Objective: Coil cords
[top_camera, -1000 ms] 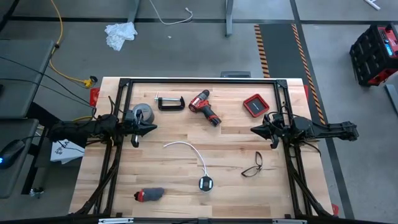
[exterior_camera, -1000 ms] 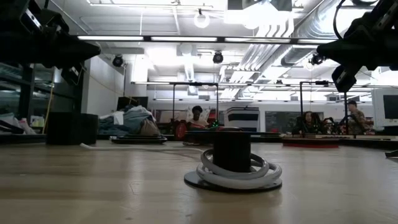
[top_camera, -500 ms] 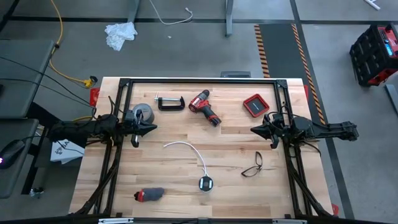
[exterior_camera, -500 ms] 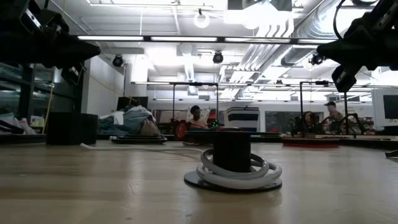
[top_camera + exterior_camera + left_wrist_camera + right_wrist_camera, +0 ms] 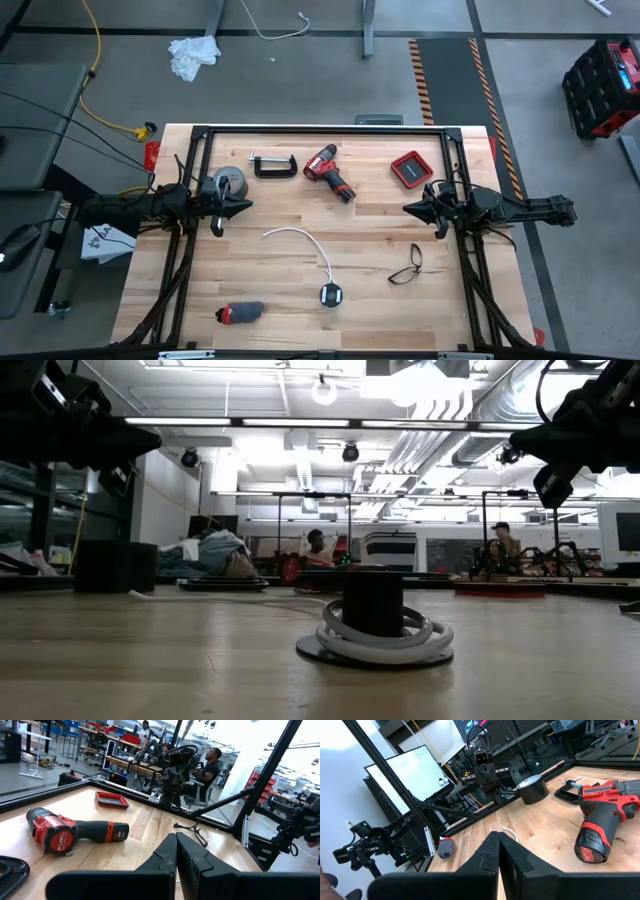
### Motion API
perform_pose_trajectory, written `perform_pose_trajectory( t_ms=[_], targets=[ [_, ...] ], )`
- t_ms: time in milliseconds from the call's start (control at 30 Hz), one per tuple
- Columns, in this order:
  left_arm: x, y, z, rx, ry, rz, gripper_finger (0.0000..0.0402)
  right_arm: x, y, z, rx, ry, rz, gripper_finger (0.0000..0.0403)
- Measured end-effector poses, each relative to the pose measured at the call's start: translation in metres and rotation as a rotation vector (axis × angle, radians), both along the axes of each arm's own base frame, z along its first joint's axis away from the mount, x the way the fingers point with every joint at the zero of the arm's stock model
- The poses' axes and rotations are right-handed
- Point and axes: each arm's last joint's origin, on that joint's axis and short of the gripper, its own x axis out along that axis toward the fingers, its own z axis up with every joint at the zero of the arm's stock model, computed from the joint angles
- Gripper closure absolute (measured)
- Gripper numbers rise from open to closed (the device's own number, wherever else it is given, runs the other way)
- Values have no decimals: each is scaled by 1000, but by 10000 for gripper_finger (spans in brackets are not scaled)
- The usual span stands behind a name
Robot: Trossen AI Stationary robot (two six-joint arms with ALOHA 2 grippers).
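The counter (image 5: 300, 270) is a pale wooden top inside a black frame. The left arm waits at its left edge, the right arm at its right edge, both raised above the surface.

The left gripper (image 5: 240, 206) has its fingers (image 5: 167, 855) pressed together, holding nothing. The right gripper (image 5: 410, 208) likewise has its fingers (image 5: 490, 852) closed flat against each other and empty.

Ahead of the left fingers, toward the far side, lies a red and black drill (image 5: 329, 172), with a black clamp (image 5: 273, 164) beside it. A tape roll (image 5: 230, 182) sits just beside the left fingers.

The cord (image 5: 300, 240) lies well apart from both sets of fingers, between them and toward the near edge, one end wound around its black disc (image 5: 331, 295).
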Motion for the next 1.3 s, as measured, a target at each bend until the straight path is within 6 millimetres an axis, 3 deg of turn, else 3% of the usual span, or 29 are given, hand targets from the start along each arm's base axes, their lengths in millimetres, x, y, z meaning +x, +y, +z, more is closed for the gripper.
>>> perform_pose_trajectory(
  t_ms=[1100, 1300],
  targets=[
    [0, 0, 0, 0, 0, 0, 401, 0, 0, 0, 0, -1, 0, 402],
    [0, 0, 0, 0, 0, 0, 402, 0, 0, 1, 127, -14, 4, 402]
  ],
)
